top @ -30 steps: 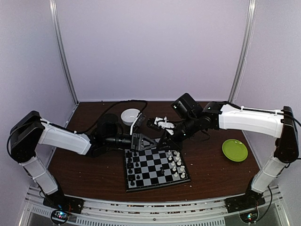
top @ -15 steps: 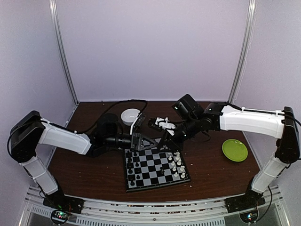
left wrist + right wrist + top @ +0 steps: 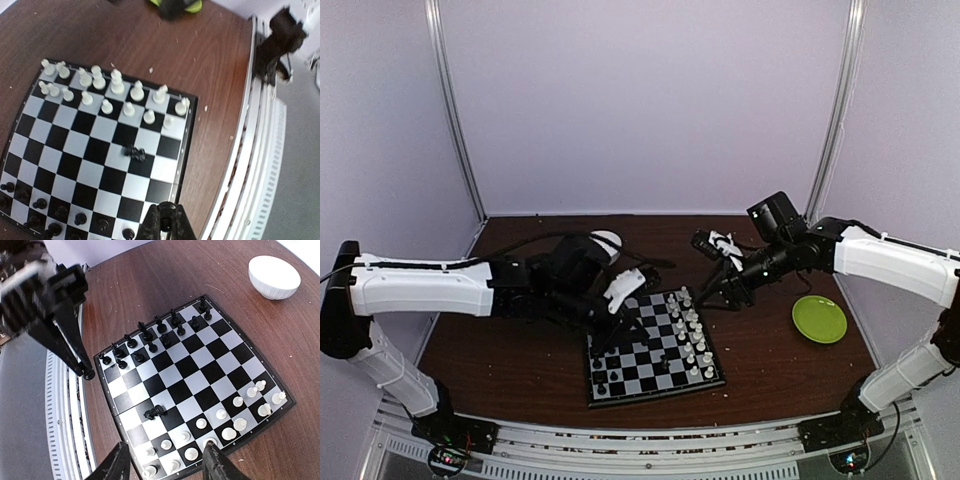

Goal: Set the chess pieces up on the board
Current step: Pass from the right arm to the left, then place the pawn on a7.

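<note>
one black piece [image 3: 135, 151] lies toppled mid board [image 3: 95, 172], long axis roughly along the rows, between both arms. right gripper [image 3: 167, 460] open, empty, off the white-side far corner. left gripper [image 3: 165, 212] fingers closed on a black piece, over black side. neither clearly nearer.

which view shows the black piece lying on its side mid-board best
The right wrist view: the toppled black piece is sharp and unobstructed. The left wrist view shows it nearly as well, the top external view only as a dark speck.
</note>
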Controlling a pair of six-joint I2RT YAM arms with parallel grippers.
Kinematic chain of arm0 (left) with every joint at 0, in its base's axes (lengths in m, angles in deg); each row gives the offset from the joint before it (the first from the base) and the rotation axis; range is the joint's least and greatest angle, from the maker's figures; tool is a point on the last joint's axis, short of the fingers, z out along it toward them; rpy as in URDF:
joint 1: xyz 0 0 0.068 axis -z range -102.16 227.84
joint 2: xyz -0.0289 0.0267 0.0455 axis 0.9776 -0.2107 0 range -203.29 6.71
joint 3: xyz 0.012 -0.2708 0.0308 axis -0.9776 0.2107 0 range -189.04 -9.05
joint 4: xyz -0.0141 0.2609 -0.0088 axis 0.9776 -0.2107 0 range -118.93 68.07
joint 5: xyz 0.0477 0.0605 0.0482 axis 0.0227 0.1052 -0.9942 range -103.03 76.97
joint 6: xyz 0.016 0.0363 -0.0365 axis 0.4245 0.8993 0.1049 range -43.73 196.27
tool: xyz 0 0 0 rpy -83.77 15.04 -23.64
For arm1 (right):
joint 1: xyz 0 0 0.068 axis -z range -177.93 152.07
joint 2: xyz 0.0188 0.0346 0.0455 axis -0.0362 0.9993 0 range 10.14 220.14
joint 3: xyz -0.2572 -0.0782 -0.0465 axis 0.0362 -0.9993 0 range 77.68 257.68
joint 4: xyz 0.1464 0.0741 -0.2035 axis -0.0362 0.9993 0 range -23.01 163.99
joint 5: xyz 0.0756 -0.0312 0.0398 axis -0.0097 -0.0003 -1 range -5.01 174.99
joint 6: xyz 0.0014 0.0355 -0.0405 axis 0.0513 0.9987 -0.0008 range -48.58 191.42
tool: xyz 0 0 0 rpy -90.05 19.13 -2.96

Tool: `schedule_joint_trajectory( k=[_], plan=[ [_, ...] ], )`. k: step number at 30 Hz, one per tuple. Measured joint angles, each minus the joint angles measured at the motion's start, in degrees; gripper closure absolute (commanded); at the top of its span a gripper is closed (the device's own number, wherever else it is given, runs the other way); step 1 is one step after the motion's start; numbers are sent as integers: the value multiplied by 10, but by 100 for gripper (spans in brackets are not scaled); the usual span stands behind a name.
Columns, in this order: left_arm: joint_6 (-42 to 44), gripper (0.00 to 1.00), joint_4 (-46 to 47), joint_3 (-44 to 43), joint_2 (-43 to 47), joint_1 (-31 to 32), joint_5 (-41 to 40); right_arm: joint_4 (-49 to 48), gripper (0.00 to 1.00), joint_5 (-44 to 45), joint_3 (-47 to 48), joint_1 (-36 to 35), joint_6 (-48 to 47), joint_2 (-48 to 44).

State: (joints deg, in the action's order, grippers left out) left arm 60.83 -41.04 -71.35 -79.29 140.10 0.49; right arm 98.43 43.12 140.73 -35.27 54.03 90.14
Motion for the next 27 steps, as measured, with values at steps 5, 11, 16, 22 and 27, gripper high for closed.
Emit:
schedule_joint_trajectory(
  k=[5, 11, 16, 22, 27],
  plan=[
    [65, 100, -102, -8, -37, 61, -69, -7, 50, -6, -4, 2, -2, 0],
    [99, 100, -150, -8, -58, 89, -104, -13, 50, -14, -4, 2, -3, 0],
    [114, 100, -161, -8, -83, 93, -124, -13, 50, -18, -4, 2, -3, 0],
    [124, 99, -169, -8, -96, 93, -148, -13, 50, -19, -4, 2, -4, 0],
    [128, 99, -170, -8, -110, 93, -161, -13, 50, -19, -5, 2, -4, 2]
  ],
)
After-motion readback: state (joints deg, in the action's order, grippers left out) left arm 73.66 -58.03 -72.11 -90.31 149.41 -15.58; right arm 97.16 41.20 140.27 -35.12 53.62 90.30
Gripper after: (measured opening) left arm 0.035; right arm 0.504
